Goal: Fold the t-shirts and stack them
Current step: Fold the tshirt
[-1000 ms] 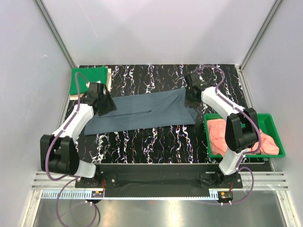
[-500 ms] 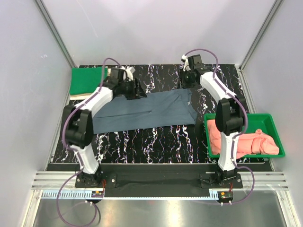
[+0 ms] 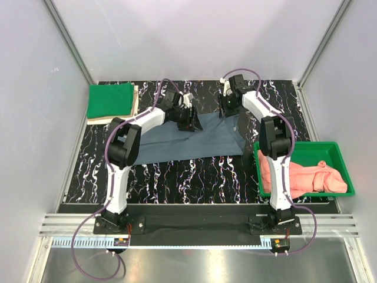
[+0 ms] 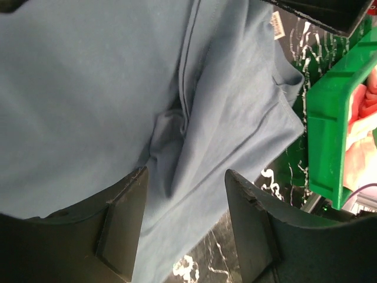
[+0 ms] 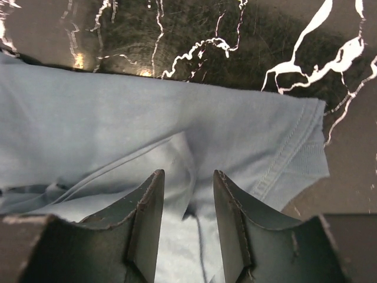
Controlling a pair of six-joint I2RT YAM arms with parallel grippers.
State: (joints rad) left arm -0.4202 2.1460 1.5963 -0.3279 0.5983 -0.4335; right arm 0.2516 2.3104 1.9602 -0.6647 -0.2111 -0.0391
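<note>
A blue-grey t-shirt lies spread on the black marbled table. My left gripper hangs over the shirt's back edge near its middle. In the left wrist view its jaws stand wide apart over creased shirt fabric. My right gripper is at the shirt's back right corner. In the right wrist view its jaws stand apart astride a raised fold of the shirt, next to the hem. A folded green t-shirt lies at the back left.
A green bin at the right holds crumpled pink t-shirts; its corner shows in the left wrist view. A beige layer lies under the folded green shirt. Grey walls close in the table on three sides.
My left gripper has swung from the shirt's left end along its back edge to the middle. My right gripper has shifted back and left. The shirt's left end has stayed about where it was.
</note>
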